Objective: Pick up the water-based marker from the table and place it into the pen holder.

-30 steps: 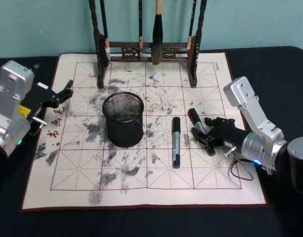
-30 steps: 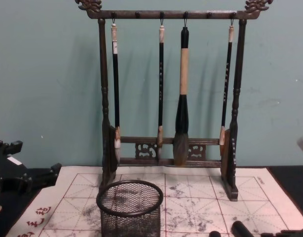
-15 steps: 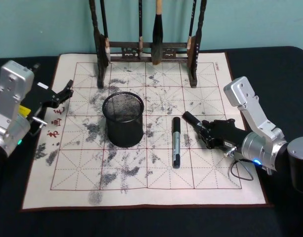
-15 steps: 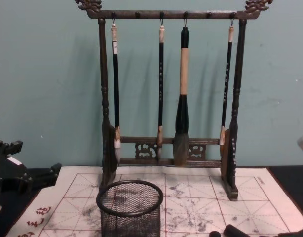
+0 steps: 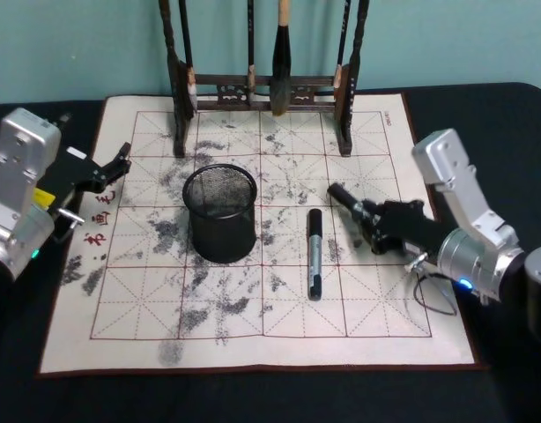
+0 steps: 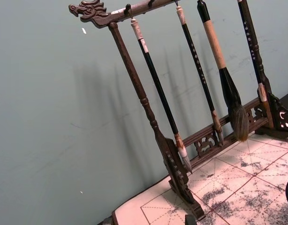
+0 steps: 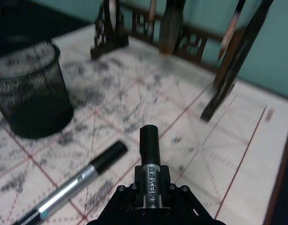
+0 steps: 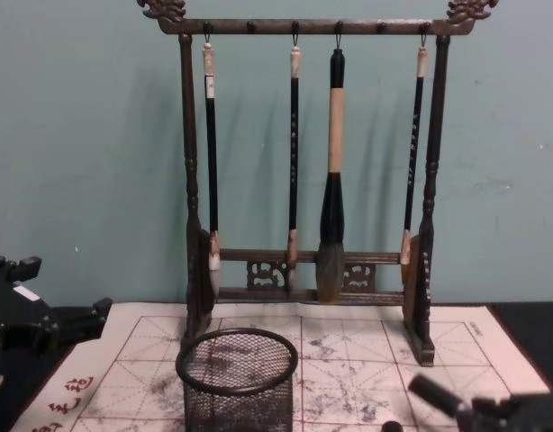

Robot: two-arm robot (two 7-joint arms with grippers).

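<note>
My right gripper (image 5: 379, 226) is shut on a black water-based marker (image 5: 348, 203), holding it clear of the mat with its capped end pointing left and away from me. The right wrist view shows the marker (image 7: 149, 152) sticking out from between the fingers (image 7: 168, 190). The chest view has the marker (image 8: 433, 395) low at the right. The pen holder (image 5: 220, 212), a round black mesh cup, stands upright on the mat to the left of the gripper (image 7: 31, 91) (image 8: 238, 382). My left gripper (image 5: 104, 171) is parked open at the mat's left edge.
A second marker (image 5: 314, 254) with a silver barrel lies on the ink-stained grid mat (image 5: 376, 300) between holder and gripper, also in the right wrist view (image 7: 83, 178). A tall wooden brush rack (image 5: 263, 88) with hanging brushes stands at the mat's far edge (image 8: 308, 162) (image 6: 181, 117).
My right gripper has lifted the marker off the mat and carried it up and slightly away from me. The left arm, the holder and the second marker have not moved.
</note>
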